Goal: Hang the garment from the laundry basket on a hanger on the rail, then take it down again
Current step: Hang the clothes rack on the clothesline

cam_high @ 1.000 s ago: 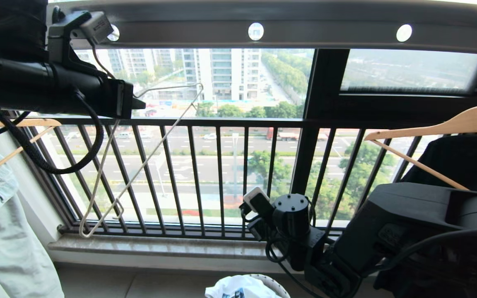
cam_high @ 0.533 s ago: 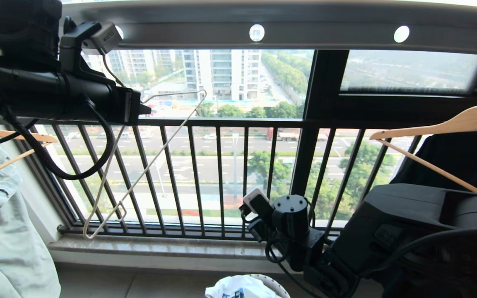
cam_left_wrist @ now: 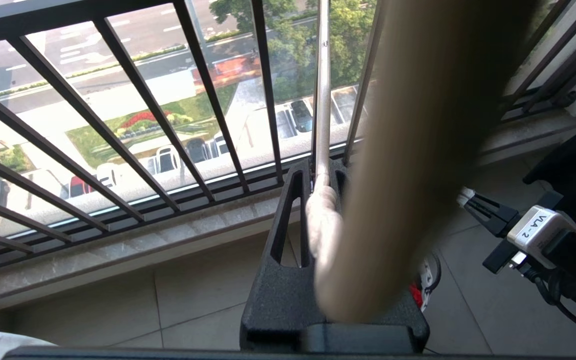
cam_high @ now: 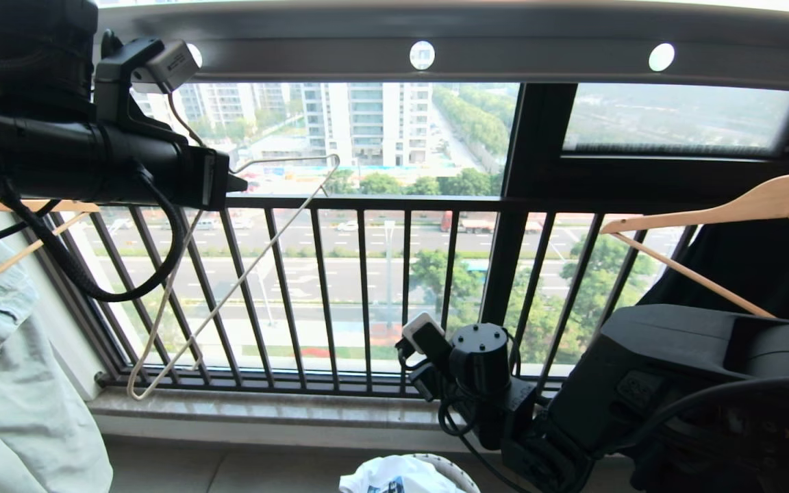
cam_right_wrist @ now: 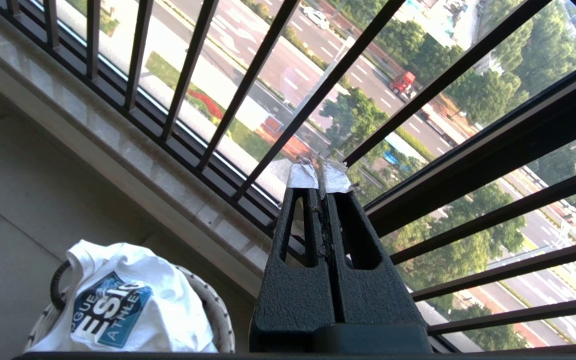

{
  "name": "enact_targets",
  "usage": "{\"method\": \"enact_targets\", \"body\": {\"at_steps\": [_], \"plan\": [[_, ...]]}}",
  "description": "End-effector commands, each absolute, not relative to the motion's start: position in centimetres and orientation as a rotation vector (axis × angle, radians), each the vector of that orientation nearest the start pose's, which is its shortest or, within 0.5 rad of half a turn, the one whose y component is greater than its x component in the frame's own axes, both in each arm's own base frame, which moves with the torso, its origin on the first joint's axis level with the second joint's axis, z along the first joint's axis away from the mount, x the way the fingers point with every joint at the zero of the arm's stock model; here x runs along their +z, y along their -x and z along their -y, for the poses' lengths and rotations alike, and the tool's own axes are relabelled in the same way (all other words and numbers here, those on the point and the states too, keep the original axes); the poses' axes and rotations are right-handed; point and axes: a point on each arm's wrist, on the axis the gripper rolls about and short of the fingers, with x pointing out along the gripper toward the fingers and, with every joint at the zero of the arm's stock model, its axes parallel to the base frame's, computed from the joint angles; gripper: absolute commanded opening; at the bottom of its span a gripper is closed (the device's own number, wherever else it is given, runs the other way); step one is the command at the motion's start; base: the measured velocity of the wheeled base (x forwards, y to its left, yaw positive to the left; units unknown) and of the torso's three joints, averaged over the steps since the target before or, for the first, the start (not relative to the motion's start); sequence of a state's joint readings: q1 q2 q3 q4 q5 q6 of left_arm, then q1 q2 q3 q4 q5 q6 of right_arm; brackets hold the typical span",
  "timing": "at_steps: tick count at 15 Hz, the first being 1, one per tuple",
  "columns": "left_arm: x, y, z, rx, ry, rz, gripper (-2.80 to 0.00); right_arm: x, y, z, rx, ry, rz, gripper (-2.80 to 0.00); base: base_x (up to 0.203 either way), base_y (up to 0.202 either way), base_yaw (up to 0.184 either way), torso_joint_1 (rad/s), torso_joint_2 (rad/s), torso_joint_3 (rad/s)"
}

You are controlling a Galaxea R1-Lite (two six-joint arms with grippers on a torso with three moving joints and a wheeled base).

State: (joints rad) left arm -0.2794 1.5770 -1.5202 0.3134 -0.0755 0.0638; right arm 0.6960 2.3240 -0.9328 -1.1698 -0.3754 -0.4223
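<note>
**Legible markings: two items**

The garment (cam_right_wrist: 123, 295), lying in the laundry basket (cam_right_wrist: 213, 310), is showing a navy-and-white print: large letters "ESI", a partial "GUE" above and "ATHLE" below, the rest folded from sight. A white tag (cam_left_wrist: 543, 227) on the cable plug beside the left wrist camera is reading "VLA-2". Nothing else is proving legible.

The thin cream wire hanger (cam_high: 230, 274) hangs tilted below the grey holed rail (cam_high: 538, 58), off it, its twisted neck clamped in the left pincer (cam_left_wrist: 322, 192). The white T-shirt (cam_right_wrist: 123, 300) with a navy lettered logo lies crumpled in the round laundry basket (cam_right_wrist: 213, 310), low below the rail on the floor, untouched.
</note>
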Motion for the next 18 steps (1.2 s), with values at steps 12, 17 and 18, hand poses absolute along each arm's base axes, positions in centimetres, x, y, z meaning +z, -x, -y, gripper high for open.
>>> {"method": "enact_targets", "body": {"at_steps": [12,17,18], "plan": [[33.4,-25.8,7.5,-0.360,-0.097,-0.342,0.00,3.4,-32.2,-25.5,0.350,0.541,-0.125,-2.80,0.000,0.000,0.000,0.000,0.00,0.000],[33.8,-24.2,7.1,-0.361,-0.095,-0.324,0.00,3.5,-32.1,-25.5,0.351,0.540,-0.122,-2.80,0.000,0.000,0.000,0.000,0.00,0.000],[33.8,-24.0,7.0,-0.362,-0.095,-0.324,0.00,3.5,-32.2,-25.5,0.350,0.540,-0.123,-2.80,0.000,0.000,0.000,0.000,0.00,0.000]]}}
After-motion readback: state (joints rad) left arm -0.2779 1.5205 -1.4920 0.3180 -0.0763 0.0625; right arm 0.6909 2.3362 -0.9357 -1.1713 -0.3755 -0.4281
